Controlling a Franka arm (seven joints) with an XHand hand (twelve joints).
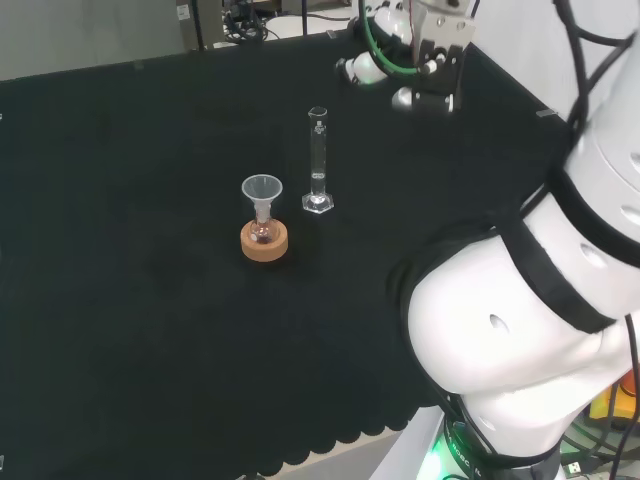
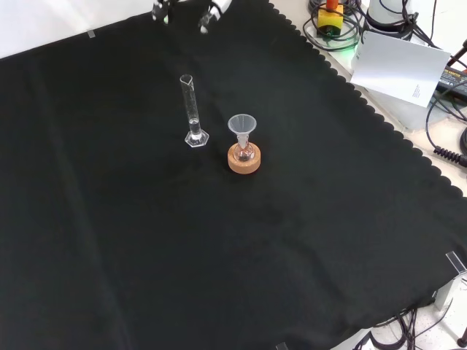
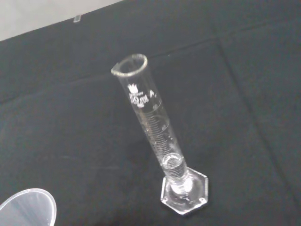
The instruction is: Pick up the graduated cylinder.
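Observation:
The graduated cylinder (image 1: 318, 165) is a tall, thin, clear glass tube on a hexagonal foot, standing upright near the middle of the black cloth. The front view has the cylinder (image 2: 192, 109) to the left of a small flask. Close up in the wrist view, the cylinder (image 3: 155, 127) stands alone with its spout at the top rim. The hand (image 1: 425, 60) hovers at the far side of the cloth in the head view, well apart from the cylinder, fingers relaxed and holding nothing. Its fingertips (image 2: 208, 16) show at the front view's top edge.
A small round flask with a clear funnel (image 1: 262, 190) in its neck sits on a cork ring (image 1: 264, 242) just left of the cylinder in the head view. The funnel's rim (image 3: 26, 207) shows in the wrist view. A white sheet (image 2: 398, 65) and cables lie beyond the cloth's scalloped edge.

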